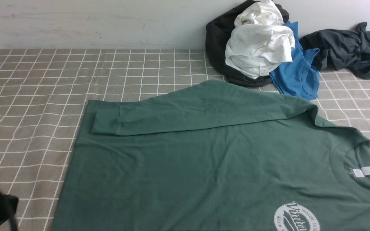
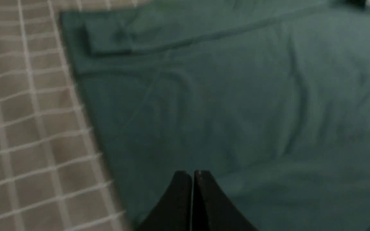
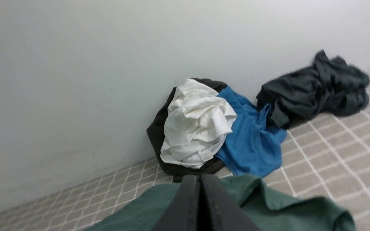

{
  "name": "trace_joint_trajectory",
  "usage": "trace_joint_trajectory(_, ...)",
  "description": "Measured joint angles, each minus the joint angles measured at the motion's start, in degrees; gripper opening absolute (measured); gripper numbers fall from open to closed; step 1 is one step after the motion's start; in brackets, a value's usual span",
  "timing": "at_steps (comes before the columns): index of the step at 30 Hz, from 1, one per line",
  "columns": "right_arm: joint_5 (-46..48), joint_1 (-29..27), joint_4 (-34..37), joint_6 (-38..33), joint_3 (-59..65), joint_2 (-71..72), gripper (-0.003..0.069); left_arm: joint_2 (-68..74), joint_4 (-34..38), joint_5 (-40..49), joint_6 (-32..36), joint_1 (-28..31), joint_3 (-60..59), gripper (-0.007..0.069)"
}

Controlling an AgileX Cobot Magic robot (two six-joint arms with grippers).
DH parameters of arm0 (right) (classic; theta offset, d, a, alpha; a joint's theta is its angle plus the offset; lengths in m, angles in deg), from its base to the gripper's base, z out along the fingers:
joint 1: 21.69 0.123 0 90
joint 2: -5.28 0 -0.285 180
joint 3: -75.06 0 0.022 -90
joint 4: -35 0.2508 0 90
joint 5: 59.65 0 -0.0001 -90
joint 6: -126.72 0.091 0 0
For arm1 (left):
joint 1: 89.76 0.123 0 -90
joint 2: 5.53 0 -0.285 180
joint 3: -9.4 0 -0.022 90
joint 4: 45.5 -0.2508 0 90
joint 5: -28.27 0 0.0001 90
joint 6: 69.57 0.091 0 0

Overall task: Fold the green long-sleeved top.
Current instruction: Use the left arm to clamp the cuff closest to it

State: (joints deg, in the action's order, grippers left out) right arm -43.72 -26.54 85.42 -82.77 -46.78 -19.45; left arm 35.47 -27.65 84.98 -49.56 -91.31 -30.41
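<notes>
Checked tablecloth (image 1: 37,96) in grey-brown with white grid lines covers the work surface, which ends at a plain white wall (image 1: 92,22). The green long-sleeved top (image 1: 188,166) lies flat and front-up on the near part of the cloth. Its collar and white neck tag (image 1: 363,172) point to the robot's right and its hem to the left. The far sleeve (image 1: 188,112) is laid across the body, with its cuff (image 1: 104,122) close to the hem. The near sleeve is outside every view.

A white garment (image 1: 259,48), a blue shirt (image 1: 295,77) and a dark grey garment (image 1: 345,48) are heaped against the wall. The blue shirt lies just beside the top's far edge.

The left gripper (image 2: 193,175) hangs above the tablecloth beside the hem with its jaws pressed together and no cloth between them. The right gripper (image 3: 200,179) is likewise closed on nothing, outside the front view.

Judged step: one sleeve fold is complete and the body fold has not begun. The next move appears to require spreading both sets of jaws, lowering them to an edge of the top and pinching a single layer, while leaving the folded sleeve in place.
</notes>
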Motion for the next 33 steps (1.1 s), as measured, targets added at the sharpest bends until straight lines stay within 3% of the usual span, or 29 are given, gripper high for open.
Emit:
trace_joint_trajectory(4, 11.0, 0.0, -0.2, -7.8, -10.8, -11.4, -0.0015, 9.6, -10.1, 6.2, -1.0, -5.0, 4.6, -0.0006)
trace_joint_trajectory(6, 24.3, 0.0, -0.8, -9.9, -18.4, -21.0, -0.0015, 15.2, -12.3, 7.5, -3.0, -11.1, 4.8, 0.0006)
trace_joint_trajectory(7, 32.4, 0.3, -1.7, -10.1, -21.8, -25.2, -0.0015, 18.5, -12.5, 8.6, -4.1, -14.5, 4.8, 0.0021)
trace_joint_trajectory(8, 33.5, 0.4, -2.0, -10.1, -22.2, -25.9, -0.0015, 19.0, -12.5, 8.7, -4.1, -14.9, 4.8, 0.0021)
trace_joint_trajectory(10, 44.5, 2.5, -4.7, -8.8, -25.7, -33.0, -0.0015, 24.5, -12.5, 9.3, -4.9, -19.4, 4.4, 0.0066)
trace_joint_trajectory(13, 51.5, 7.7, -11.0, -5.1, -26.7, -38.3, -0.0015, 31.9, -12.5, 7.4, -5.1, -22.5, 3.6, 0.0155)
trace_joint_trajectory(20, 54.9, 23.8, -32.2, 6.2, -26.9, -41.5, -0.0015, 46.1, -12.6, -4.1, -3.9, -23.9, 3.2, 0.0433)
trace_joint_trajectory(24, 54.6, 27.6, -37.6, 9.3, -26.9, -41.5, -0.0015, 52.4, -12.6, -8.9, -1.0, -23.9, 3.2, 0.0512)
trace_joint_trajectory(28, 53.1, 28.1, -38.0, 9.7, -26.9, -41.5, -0.0015, 57.1, -12.6, -10.5, -0.3, -23.9, 3.2, 0.0519)
trace_joint_trajectory(33, 52.1, 28.1, -37.9, 10.0, -26.9, -41.5, -0.0015, 58.2, -13.0, -11.1, -1.9, -23.9, 3.3, 0.0397)
